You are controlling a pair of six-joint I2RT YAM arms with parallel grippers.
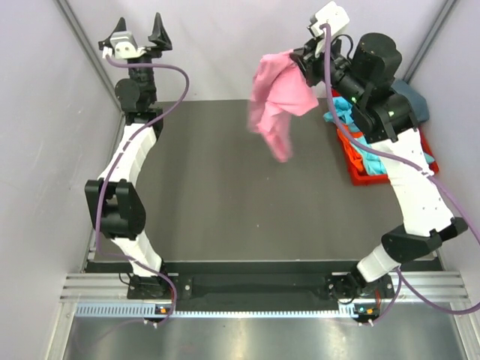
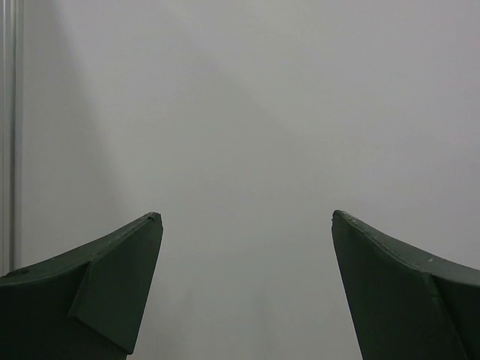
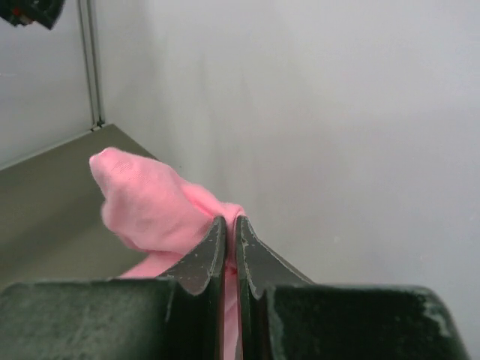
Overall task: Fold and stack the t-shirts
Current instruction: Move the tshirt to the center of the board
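Observation:
A bright pink t-shirt (image 1: 277,101) hangs in the air over the back right of the table, bunched and drooping from my right gripper (image 1: 297,61). That gripper (image 3: 231,222) is shut on a pinch of the pink t-shirt (image 3: 146,210). More t-shirts, turquoise (image 1: 346,112) and dark teal-grey (image 1: 412,101), lie heaped in the bin at the right. My left gripper (image 1: 139,36) is raised high at the back left, open, with nothing between its fingers (image 2: 112,277); it faces the bare wall.
A red plastic bin (image 1: 358,171) sits at the table's right edge, partly behind the right arm. The dark table (image 1: 225,195) spreads between the two arms. Grey walls close in on the left, back and right.

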